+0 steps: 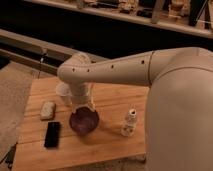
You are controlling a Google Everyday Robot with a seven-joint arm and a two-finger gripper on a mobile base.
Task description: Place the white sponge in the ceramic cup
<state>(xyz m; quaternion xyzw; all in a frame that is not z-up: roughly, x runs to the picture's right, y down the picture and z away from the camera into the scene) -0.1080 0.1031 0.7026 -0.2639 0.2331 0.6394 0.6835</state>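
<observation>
- Gripper: hanging fingers-down from the bent wrist, over the left-centre of the table. The jaws are standing part open and, as far as can be seen, are gripping nothing.
- Dark maroon bowl: sitting at the gripper's 6 o'clock, directly beneath it.
- Ceramic cup: standing upright just beside the gripper at its 10 o'clock, partly hidden by the wrist.
- White sponge: lying flat on the table at the gripper's 9 o'clock, apart from the gripper. It is resting at the cup's 7 o'clock, outside the cup.
- Black phone: lying flat at the sponge's 6 o'clock, near it.
- White bottle: standing upright at the bowl's 3 o'clock, well apart from it.
- Arm: reaching in from 3 o'clock across the wooden table.
</observation>
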